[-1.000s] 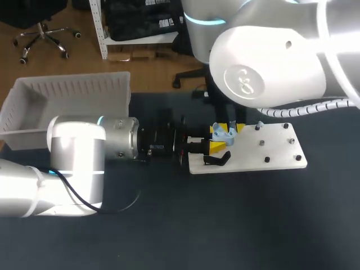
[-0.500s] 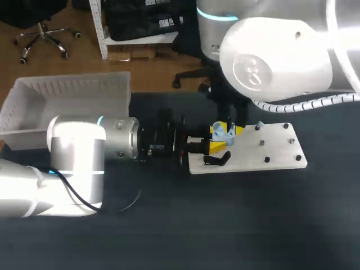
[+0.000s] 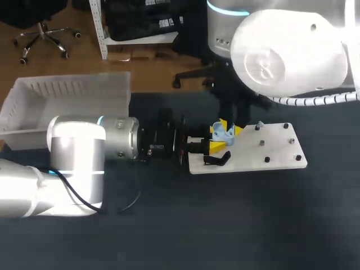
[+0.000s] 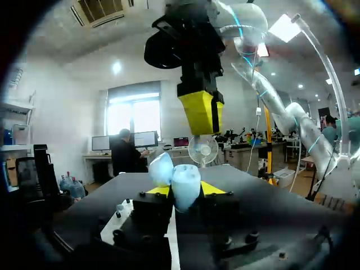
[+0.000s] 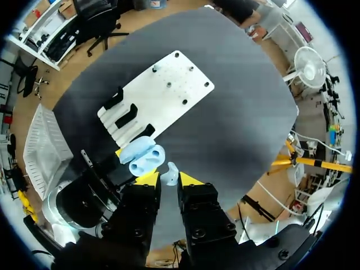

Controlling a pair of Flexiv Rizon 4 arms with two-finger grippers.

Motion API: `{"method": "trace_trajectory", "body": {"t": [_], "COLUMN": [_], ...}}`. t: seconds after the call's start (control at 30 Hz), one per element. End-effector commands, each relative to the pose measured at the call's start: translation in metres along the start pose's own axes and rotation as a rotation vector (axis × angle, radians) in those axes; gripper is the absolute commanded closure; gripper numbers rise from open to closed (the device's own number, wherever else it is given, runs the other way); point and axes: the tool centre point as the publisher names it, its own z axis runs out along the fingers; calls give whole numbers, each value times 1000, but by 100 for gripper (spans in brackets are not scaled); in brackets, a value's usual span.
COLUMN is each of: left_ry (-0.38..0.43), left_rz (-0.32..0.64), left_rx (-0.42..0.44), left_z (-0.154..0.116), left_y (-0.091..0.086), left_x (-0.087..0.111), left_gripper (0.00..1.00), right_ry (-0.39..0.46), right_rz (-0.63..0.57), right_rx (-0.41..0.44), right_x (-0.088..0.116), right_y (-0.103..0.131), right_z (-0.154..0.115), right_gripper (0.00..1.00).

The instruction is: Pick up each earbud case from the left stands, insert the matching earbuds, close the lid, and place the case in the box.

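Insertion step: left gripper (image 4: 181, 190) clamped on open earbud case (image 4: 183, 179) at white board (image 3: 270, 153) edge; right gripper (image 5: 168, 180) pinches earbud (image 5: 169, 172) above it. Align with matching socket, descend straight, slowly.

pale blue case (image 3: 222, 134) and earbud (image 5: 169, 174), white board (image 3: 273, 153), black stands (image 5: 127, 115), white box (image 3: 70, 91).

Head view: bright ovhd light, glare blows out right arm (image 3: 292, 53) & left arm (image 3: 76, 152); table (image 3: 225, 225) dark. Left wrist view backlit, earbud case (image 4: 180, 183) lit, fg dim.
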Motion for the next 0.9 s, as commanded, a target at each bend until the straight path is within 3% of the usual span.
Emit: {"method": "trace_trajectory", "body": {"t": [0.03, 0.9], "left_ry": [-3, -3], "left_rz": [3, 3], "left_rx": [-4, -4], "left_z": [0, 0], "left_y": [-1, -1], "left_x": [1, 1], "left_gripper": [100, 100], "right_ry": [-4, -30], "right_rz": [3, 73], "right_rx": [-3, 23], "right_x": [1, 3], "right_y": [-2, 19], "right_z": [0, 4], "right_gripper": [100, 100]}}
